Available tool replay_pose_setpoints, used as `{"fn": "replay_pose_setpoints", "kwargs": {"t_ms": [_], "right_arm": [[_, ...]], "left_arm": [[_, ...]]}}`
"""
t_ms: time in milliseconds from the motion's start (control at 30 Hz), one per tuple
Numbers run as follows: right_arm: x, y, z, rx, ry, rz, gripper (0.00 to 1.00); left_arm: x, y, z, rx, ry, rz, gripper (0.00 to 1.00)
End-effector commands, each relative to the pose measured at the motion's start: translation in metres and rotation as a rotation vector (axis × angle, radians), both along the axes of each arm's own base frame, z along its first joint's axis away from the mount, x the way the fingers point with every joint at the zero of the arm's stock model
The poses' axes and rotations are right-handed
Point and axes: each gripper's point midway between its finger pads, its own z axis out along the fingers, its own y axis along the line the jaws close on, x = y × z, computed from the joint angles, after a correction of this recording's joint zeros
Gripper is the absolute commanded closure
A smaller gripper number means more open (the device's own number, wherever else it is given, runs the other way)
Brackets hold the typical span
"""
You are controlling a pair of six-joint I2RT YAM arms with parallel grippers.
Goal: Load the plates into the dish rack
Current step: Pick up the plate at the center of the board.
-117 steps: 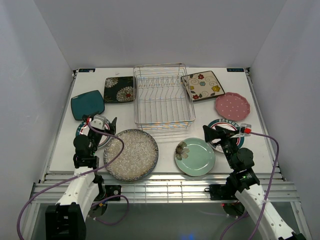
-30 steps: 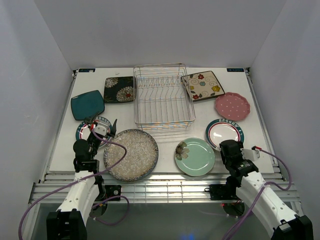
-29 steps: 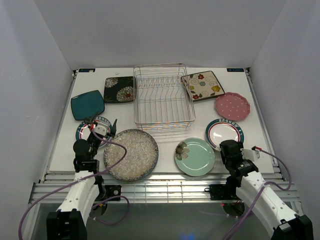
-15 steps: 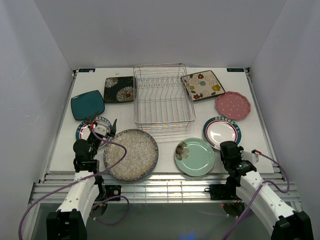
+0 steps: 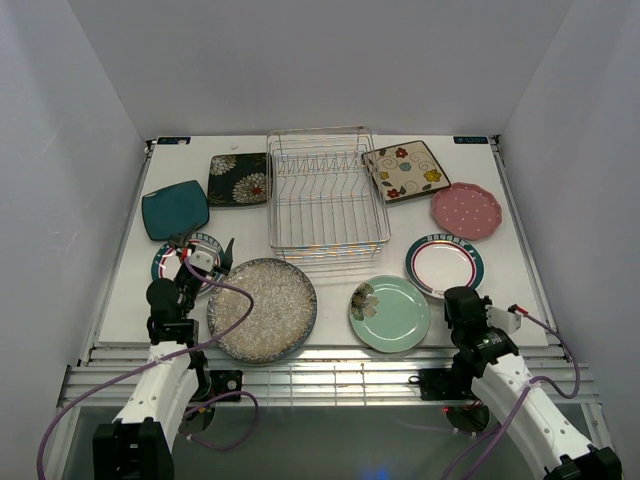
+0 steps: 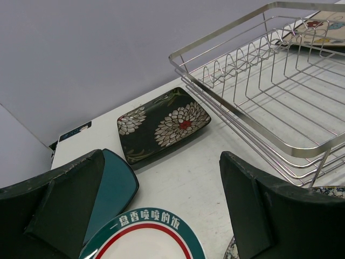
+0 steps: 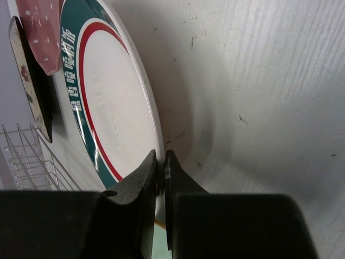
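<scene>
My right gripper (image 7: 160, 162) is shut on the near rim of a white teal-rimmed plate (image 7: 113, 102), which lies right of the mint green floral plate (image 5: 390, 313). From above, the right gripper (image 5: 462, 303) sits at that plate's (image 5: 445, 265) near edge. My left gripper (image 6: 161, 164) stands open and empty above a second white teal-rimmed plate (image 6: 143, 237), between the teal plate (image 6: 113, 189) and the grey speckled plate (image 5: 262, 308). The dish rack (image 5: 328, 245) stands empty at the middle back.
A black floral square plate (image 5: 238, 178) lies left of the rack. A cream floral square plate (image 5: 405, 171) and a pink dotted plate (image 5: 466, 210) lie to its right. White walls close in both sides and the back.
My right gripper has closed onto the plate's rim, and the plate has slid slightly away from the table's near edge, nudging the pink plate. The left arm has not moved.
</scene>
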Motion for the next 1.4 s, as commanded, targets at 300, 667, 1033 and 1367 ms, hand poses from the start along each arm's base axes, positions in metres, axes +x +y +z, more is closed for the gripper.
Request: {"fn": "replay_pose_setpoints", "kwargs": {"t_ms": [300,667,1033,1367], "right_arm": [[-0.018,-0.035,0.024,-0.21,0.041,-0.039,0.92],[-0.01,-0.036,0.053,-0.284,-0.004,0.009,0.92],[0.004,-0.041,0.085,-0.408,-0.042,0.036,0.92],[0.017,-0.049,0.157,-0.521,-0.12,0.018,0.92]], "left_arm": [[0.0,0.0,0.01,0.008,-0.023,-0.003,0.02],[0.0,-0.001,0.009,0.012,-0.024,-0.008,0.02],[-0.001,-0.002,0.009,0.021,-0.026,-0.014,0.02],[-0.001,-0.003,0.009,0.021,-0.026,-0.017,0.02]]}}
